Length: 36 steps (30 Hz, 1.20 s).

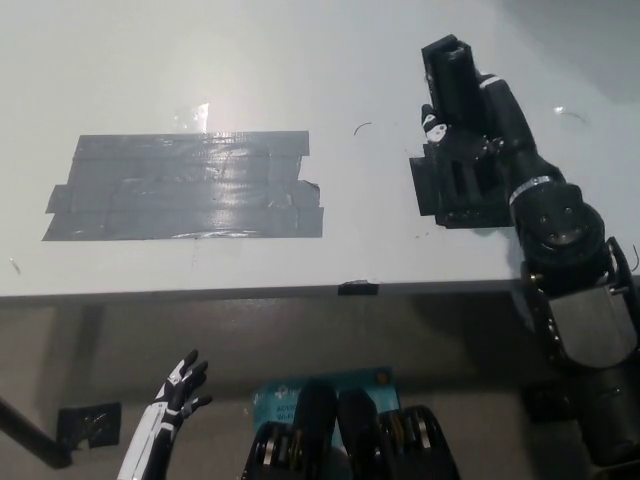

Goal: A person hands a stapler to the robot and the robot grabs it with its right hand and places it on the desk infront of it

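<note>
The black stapler (449, 72) juts up and away from my black right hand (462, 128), which is shut on it over the right part of the white desk (300, 60). The stapler's far end points toward the desk's back edge. No person's hand is in view. My white left hand (178, 388) rests low at the bottom left, below the desk's front edge, with its fingers spread and nothing in it.
A wide patch of grey tape (185, 186) covers the desk's left-middle. A black square patch (440, 195) lies on the desk under my right hand. A small black tab (358, 289) sits on the front edge.
</note>
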{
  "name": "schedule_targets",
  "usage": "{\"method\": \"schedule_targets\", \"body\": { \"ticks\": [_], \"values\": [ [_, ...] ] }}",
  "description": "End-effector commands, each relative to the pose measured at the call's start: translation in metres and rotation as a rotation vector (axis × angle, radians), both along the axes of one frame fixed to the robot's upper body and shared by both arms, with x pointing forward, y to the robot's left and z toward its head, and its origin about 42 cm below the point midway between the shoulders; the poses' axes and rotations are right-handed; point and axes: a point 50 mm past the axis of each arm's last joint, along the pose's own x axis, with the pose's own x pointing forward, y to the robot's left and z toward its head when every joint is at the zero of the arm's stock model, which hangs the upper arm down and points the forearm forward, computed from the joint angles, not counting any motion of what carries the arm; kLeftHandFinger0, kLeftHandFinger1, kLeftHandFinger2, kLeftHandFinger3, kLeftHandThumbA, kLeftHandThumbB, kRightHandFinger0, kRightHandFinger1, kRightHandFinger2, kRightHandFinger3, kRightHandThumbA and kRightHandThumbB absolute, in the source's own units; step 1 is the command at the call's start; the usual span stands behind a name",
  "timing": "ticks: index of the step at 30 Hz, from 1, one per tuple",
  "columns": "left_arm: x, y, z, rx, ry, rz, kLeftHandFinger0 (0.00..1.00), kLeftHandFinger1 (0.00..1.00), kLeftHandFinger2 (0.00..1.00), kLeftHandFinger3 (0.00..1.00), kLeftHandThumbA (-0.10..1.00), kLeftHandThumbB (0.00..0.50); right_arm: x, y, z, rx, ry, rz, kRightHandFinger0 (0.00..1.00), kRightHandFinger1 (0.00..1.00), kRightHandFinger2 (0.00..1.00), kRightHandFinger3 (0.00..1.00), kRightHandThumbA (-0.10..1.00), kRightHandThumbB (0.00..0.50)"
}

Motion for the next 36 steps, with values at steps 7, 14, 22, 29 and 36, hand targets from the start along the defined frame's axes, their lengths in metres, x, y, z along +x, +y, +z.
{"method": "schedule_targets", "body": {
  "ticks": [7,14,22,29,36],
  "values": [
    [0.003,0.0,0.008,-0.001,-0.044,-0.018,0.89,1.0,1.0,1.0,1.0,0.436,0.017,0.037,0.009,-0.213,0.001,0.205,0.05,0.48,0.84,0.9,-0.1,0.122],
    [0.008,0.001,0.011,0.005,-0.054,-0.016,0.88,1.0,1.0,1.0,1.0,0.438,0.035,0.035,-0.01,-0.251,0.103,0.197,0.02,0.46,0.84,0.93,-0.1,0.108],
    [0.014,-0.001,0.017,0.017,-0.062,-0.024,0.85,1.0,1.0,1.0,1.0,0.478,0.053,0.02,-0.028,-0.341,0.163,0.173,0.07,0.48,0.79,0.85,-0.1,0.133],
    [0.016,-0.001,0.02,0.012,-0.072,-0.025,0.82,1.0,1.0,1.0,1.0,0.493,0.061,0.009,-0.032,-0.435,0.219,0.193,0.86,1.0,1.0,1.0,0.56,0.373],
    [0.019,-0.002,0.021,0.016,-0.083,-0.037,0.75,0.9,0.98,1.0,1.0,0.485,0.06,-0.006,-0.029,-0.537,0.228,0.312,1.0,1.0,1.0,1.0,0.9,0.5]
  ]
}}
